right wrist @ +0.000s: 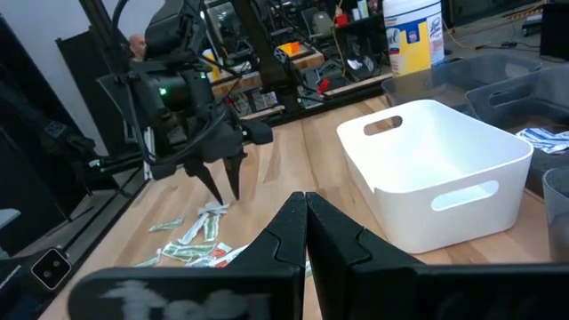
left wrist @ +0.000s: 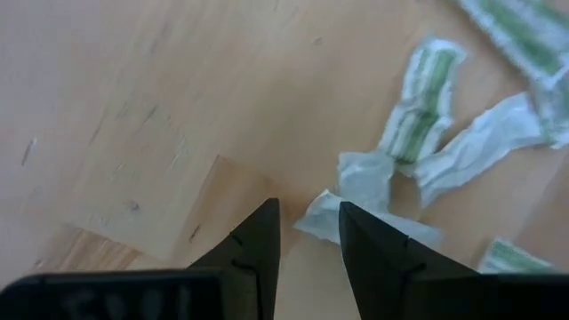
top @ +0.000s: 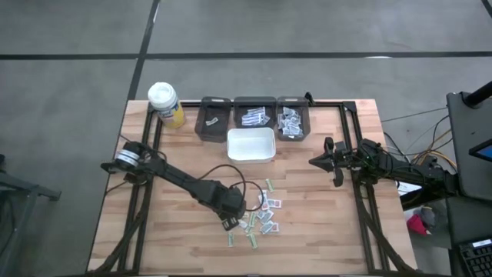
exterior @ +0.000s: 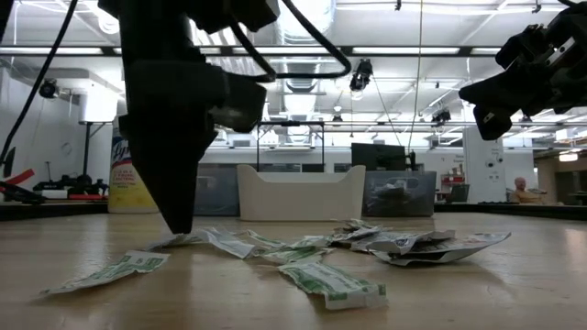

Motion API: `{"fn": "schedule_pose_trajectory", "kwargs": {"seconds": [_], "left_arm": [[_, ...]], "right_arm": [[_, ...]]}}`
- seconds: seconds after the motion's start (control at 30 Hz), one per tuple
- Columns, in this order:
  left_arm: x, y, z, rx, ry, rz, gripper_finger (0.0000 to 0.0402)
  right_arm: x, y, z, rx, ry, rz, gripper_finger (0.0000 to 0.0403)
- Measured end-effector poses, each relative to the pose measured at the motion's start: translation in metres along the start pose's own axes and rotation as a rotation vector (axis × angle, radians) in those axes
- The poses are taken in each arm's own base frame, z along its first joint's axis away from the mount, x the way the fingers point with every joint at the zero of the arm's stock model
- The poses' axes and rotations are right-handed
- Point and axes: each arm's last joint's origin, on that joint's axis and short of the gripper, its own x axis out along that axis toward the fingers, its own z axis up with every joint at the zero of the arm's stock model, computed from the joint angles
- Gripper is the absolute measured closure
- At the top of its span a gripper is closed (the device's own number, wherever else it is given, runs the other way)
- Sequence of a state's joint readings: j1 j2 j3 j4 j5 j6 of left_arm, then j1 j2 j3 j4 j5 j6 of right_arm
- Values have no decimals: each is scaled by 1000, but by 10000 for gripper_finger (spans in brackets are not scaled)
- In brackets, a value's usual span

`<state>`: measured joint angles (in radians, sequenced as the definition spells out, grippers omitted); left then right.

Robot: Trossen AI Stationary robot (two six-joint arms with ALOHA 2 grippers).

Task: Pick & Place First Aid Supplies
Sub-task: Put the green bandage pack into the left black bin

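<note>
- The left gripper (top: 229, 224) is down at the desk (top: 177, 238), on the left edge of the packets (top: 260, 218). Its jaws are parted a little; one tip touches a white packet (left wrist: 333, 218), nothing gripped.
- The packets lie scattered on the wood in front of the white bin (top: 250, 145), well apart from it.
- Three dark trays (top: 254, 115) stand behind the bin, a yellow bottle (top: 166, 105) to their left.
- The right gripper (top: 318, 161) hangs above the desk's right side, jaws clenched, empty.
</note>
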<state>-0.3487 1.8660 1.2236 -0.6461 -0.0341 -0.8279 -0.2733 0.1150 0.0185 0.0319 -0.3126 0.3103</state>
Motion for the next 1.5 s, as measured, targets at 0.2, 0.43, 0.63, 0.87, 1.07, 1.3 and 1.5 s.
{"fn": "schedule_pose_trajectory", "kwargs": {"seconds": [0.2, 0.43, 0.63, 0.87, 1.07, 1.3, 1.5], "left_arm": [[13, 1, -1, 14, 26, 36, 291], [18, 2, -1, -27, 37, 51, 328], [9, 3, -1, -36, 20, 37, 395], [-16, 1, 1, -50, -14, -26, 401], [-45, 4, 1, -71, -71, -67, 401], [-78, 13, 5, -119, -289, 20, 401], [-123, 49, 9, -312, -672, 335, 401]], "right_arm": [[0, 0, 0, 0, 0, 0, 394], [0, 0, 0, 1, 0, 1, 394], [0, 0, 0, 4, 0, 1, 394], [0, 0, 0, 4, 0, 1, 394], [0, 0, 0, 4, 0, 1, 394], [0, 0, 0, 0, 0, 1, 394], [0, 0, 0, 1, 1, 0, 394]]}}
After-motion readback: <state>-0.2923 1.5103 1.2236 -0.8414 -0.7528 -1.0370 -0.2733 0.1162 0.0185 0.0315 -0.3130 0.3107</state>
